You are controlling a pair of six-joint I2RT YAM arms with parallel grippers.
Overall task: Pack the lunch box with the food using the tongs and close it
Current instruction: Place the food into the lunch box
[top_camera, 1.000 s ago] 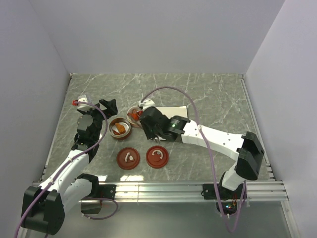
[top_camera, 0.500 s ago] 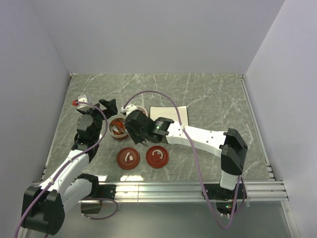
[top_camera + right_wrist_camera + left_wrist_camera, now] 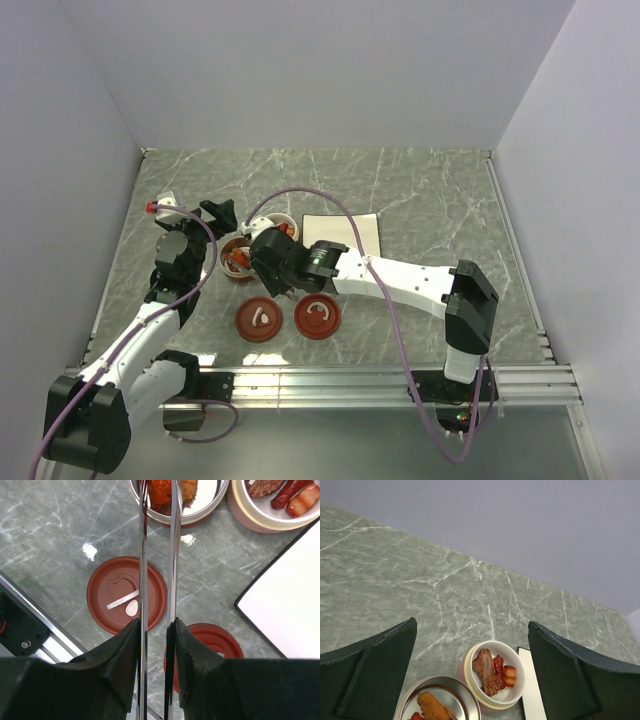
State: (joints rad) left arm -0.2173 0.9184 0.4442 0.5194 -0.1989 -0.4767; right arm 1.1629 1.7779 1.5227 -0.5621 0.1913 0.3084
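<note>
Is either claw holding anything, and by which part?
The right claw holds the tongs, squeezing both thin arms together well back from their tips. The left claw is open and empty.

no readable text, labels or numbers

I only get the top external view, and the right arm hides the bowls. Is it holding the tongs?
Observer: Yes, the right gripper is shut on the tongs, both thin arms between its fingers.
Operator: Where do they point?
Observer: Into the metal bowl, beside a red-brown food piece; the tips are cut off.
Operator: And the other arm?
Observer: The left gripper is open and empty; its camera shows meat pieces in the cream bowl.
</note>
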